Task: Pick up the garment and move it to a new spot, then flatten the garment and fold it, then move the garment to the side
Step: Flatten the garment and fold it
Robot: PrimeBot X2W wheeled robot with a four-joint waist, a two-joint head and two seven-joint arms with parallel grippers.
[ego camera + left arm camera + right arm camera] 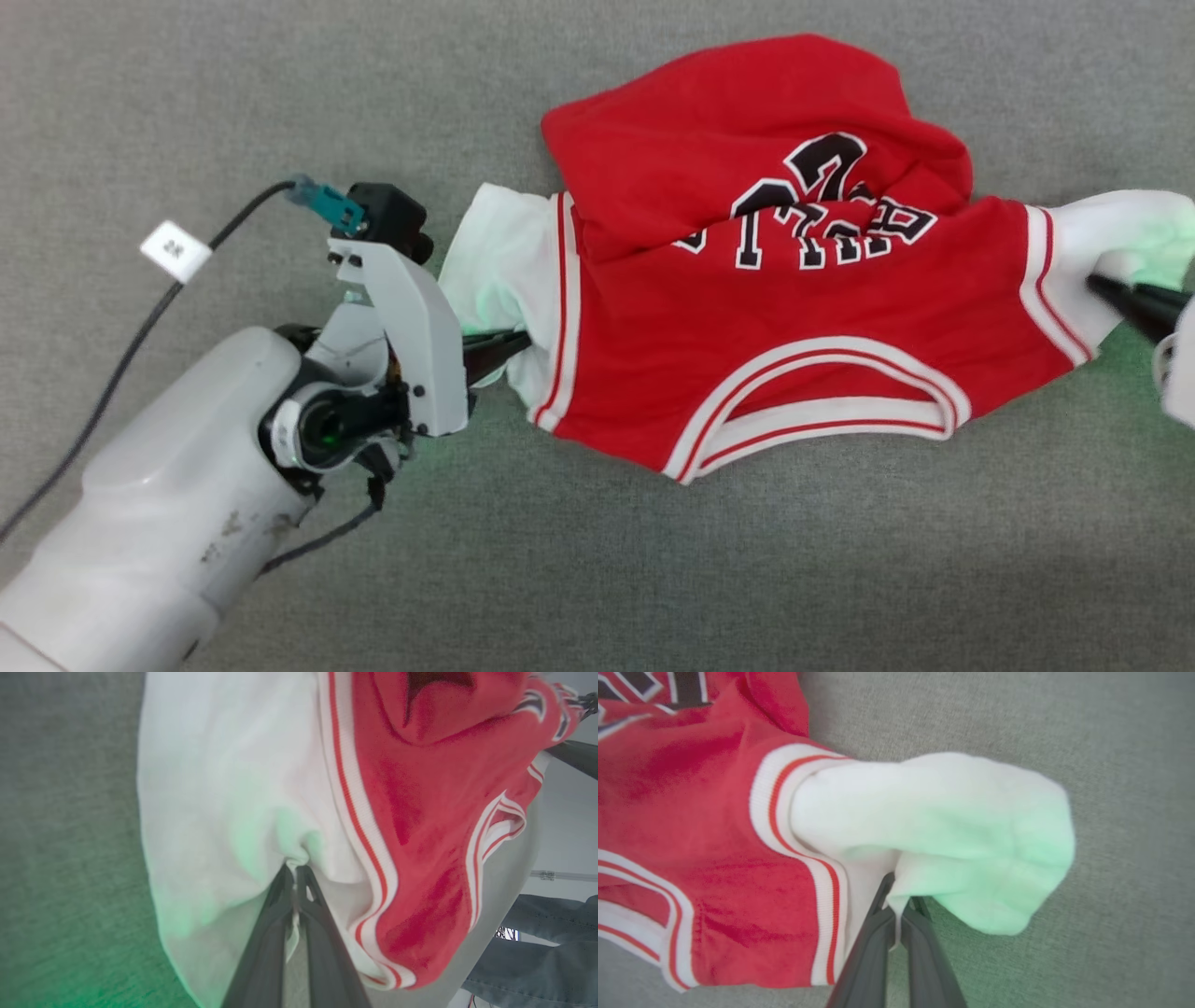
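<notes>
The garment (775, 308), a red jersey with white sleeves, striped trim and black lettering, is stretched between both arms above the grey surface, its lower body bunched over the print. My left gripper (521, 341) is shut on the white left sleeve (224, 812), whose cloth is pinched between the fingertips (295, 870). At the right edge my right gripper (1100, 285) is shut on the other white sleeve (952, 826), pinched near the striped cuff seam (893, 900). The neckline (822, 411) faces the near side.
Grey felt-like surface (653, 579) lies all around the jersey. A black cable with a white tag (175, 249) runs from my left wrist toward the left edge. In the left wrist view a person's jeans-clad legs (537, 952) stand beyond the surface.
</notes>
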